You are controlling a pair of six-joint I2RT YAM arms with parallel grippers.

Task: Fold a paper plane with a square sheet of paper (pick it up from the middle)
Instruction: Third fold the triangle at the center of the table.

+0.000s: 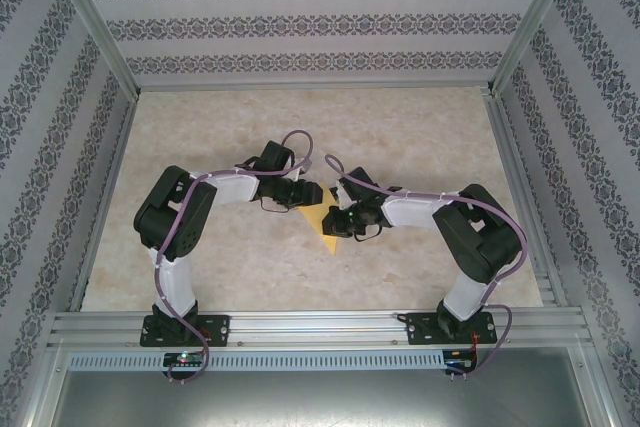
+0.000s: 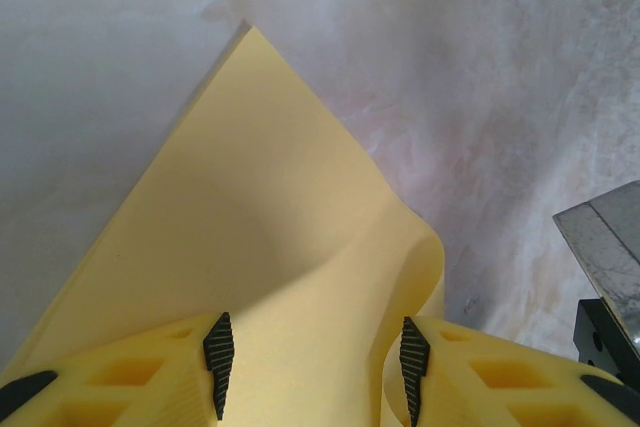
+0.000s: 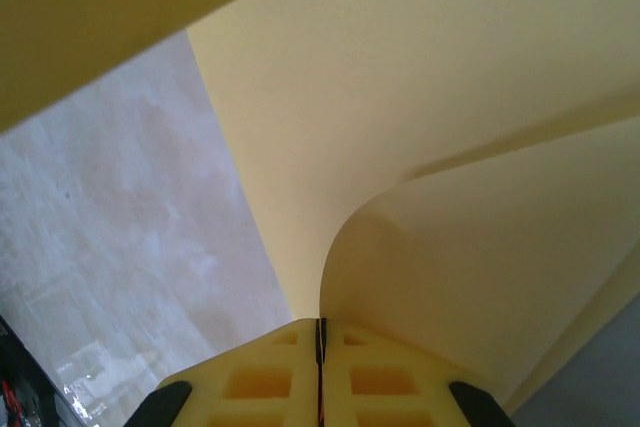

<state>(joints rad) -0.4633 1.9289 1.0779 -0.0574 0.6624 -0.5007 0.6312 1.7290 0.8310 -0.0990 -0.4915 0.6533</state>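
We see the right pincer (image 3: 321,332) pressed together on a curled fold of the yellow sheet of paper (image 3: 450,97), which billows up ahead of its 2 fingers. The left pincer (image 2: 315,372) stands spread, with the sheet lying between and ahead of its fingers, pointed tip farthest out on the table (image 2: 540,147).

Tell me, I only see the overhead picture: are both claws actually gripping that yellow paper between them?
Observer: The right claw is: its wrist camera shows the fingers shut on the thin mustard-yellow paper sheet.
Operator: And the left one?
Observer: The left claw has its fingers apart, straddling the sheet.
Operator: Is the paper flat?
Observer: No, it curls up in a soft fold beside one left finger.
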